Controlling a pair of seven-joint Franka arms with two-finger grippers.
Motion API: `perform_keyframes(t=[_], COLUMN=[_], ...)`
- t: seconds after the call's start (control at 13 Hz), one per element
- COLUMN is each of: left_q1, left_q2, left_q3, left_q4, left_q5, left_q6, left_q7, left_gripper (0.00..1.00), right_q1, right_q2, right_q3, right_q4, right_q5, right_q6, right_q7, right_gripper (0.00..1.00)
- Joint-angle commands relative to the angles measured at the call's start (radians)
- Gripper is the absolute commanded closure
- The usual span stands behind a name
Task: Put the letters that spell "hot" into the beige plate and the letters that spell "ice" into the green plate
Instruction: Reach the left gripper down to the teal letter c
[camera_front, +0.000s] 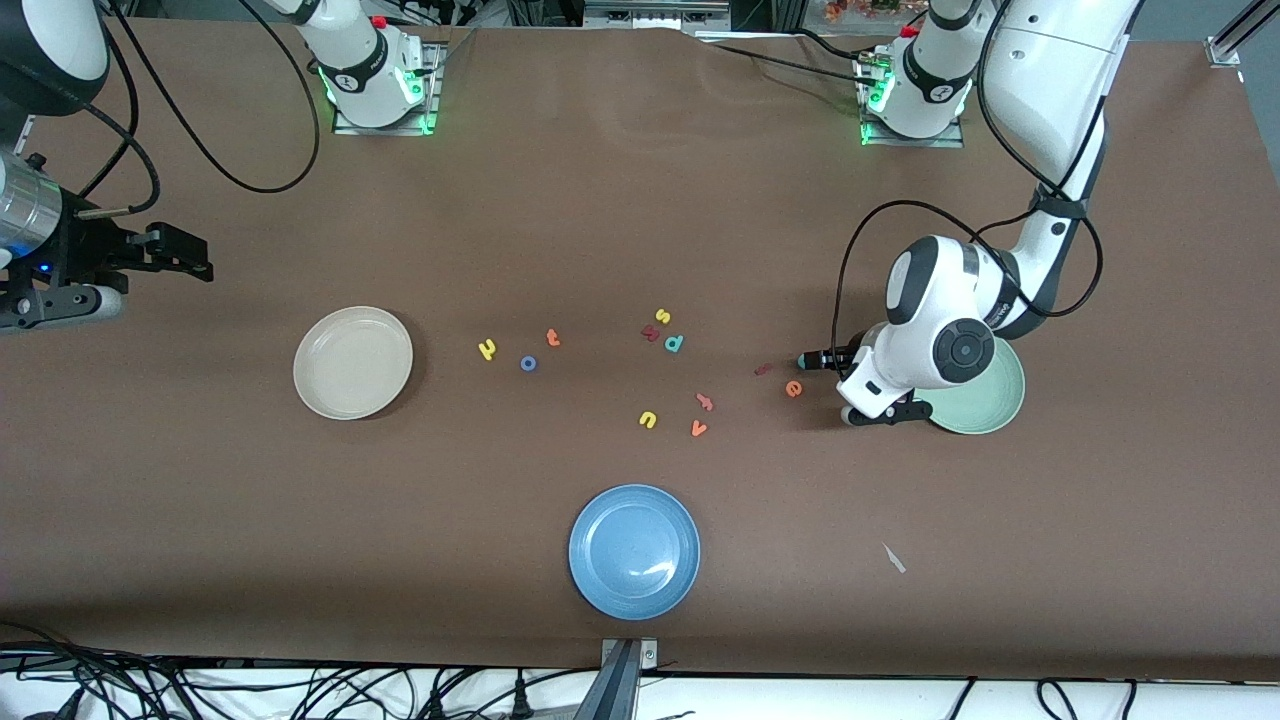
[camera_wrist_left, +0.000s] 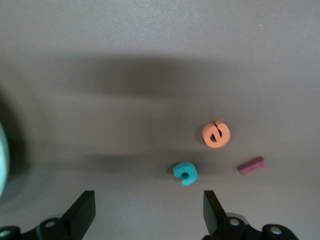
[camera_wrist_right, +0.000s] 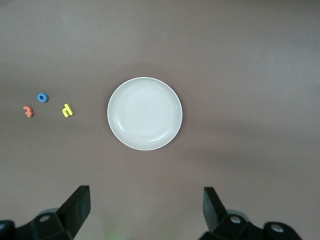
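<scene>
My left gripper (camera_front: 846, 388) hangs open and low over the table beside the green plate (camera_front: 985, 400), whose rim shows in the left wrist view (camera_wrist_left: 2, 155). Just ahead of its fingers (camera_wrist_left: 149, 200) lie the teal c (camera_wrist_left: 185, 173) (camera_front: 803, 360), the orange e (camera_wrist_left: 216, 134) (camera_front: 793, 388) and the dark red i (camera_wrist_left: 251, 165) (camera_front: 762, 369); nothing is between the jaws. The yellow h (camera_front: 487, 349), blue o (camera_front: 528, 363) and orange t (camera_front: 552, 338) lie beside the beige plate (camera_front: 353, 362). My right gripper (camera_front: 185, 255) waits open, high above that plate (camera_wrist_right: 145, 113).
A blue plate (camera_front: 634, 551) sits near the front edge. Loose letters lie mid-table: yellow s (camera_front: 662, 317), teal d (camera_front: 674, 343), yellow u (camera_front: 647, 419), orange v (camera_front: 698, 428) and a pinkish letter (camera_front: 705, 402). A white scrap (camera_front: 893, 558) lies nearer the camera.
</scene>
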Motion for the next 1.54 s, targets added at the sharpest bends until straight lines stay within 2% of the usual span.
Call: perform_keyframes(t=[0.0,0.46,0.62,0.92,1.31,1.46], left_q1=[-0.006,-0.023,-0.023,-0.026,-0.041,-0.043], left_q2=[-0.027,-0.025,-0.019,0.010,0.016,0.016], left_q3=[-0.010,-0.049,-0.049,-0.049,-0.049,-0.049], left_q4=[-0.103,-0.111,-0.111,-0.111,-0.111,-0.112], left_q5=[-0.033,-0.020,-0.020,-0.020,-0.020,-0.020], left_q6=[0.148,0.160,0.162,0.206,0.208,0.208], left_q7=[0.045,0.044,0.041,0.035,0.013,0.011], left_gripper=[0.06,0.12,0.22,0.22,0.39,0.43], right_q1=[-0.007,-0.007,-0.007,-0.007,-0.007,-0.009], right_q2=[-0.005,-0.003,-0.003,-0.003,0.005,0.006], right_q3=[0.001,0.001,0.001,0.001,0.001,0.001], right_q4=[-0.004,-0.005,-0.005,-0.005,-0.004,-0.004], right_q5=[0.017,0.017,0.017,0.017,0.018,0.056], right_q6=[0.001,0.006,0.006,0.003,0.010,0.010], right_q7=[-0.016,-0.016,-0.016,-0.016,-0.016,-0.015], right_gripper=[0.00,0.00,0.00,0.00,0.00,0.00])
